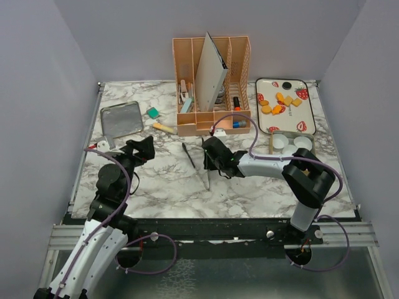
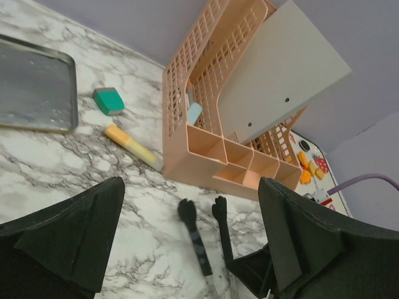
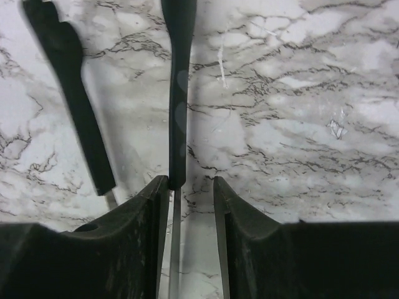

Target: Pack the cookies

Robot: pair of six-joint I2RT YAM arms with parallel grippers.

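Observation:
Several orange-yellow cookies (image 1: 280, 103) lie on a white strawberry-print tray (image 1: 308, 115) at the back right; they also show small in the left wrist view (image 2: 307, 169). Black-tipped metal tongs (image 1: 191, 156) lie on the marble in front of the organizer. My right gripper (image 1: 208, 157) is low over them. In its wrist view its jaws (image 3: 190, 185) stand slightly apart, with one tong leg (image 3: 181, 93) between them against the left finger and the other leg (image 3: 75, 99) outside. My left gripper (image 1: 147, 148) is wide open and empty (image 2: 190, 190), left of the tongs (image 2: 198, 243).
A peach mesh organizer (image 1: 212, 87) holding a grey board stands at the back centre. White paper cups (image 1: 290, 142) sit in a holder near the tray. A metal tray (image 1: 121, 118), a green eraser (image 1: 153, 113) and a yellow marker (image 1: 163, 128) lie at the back left.

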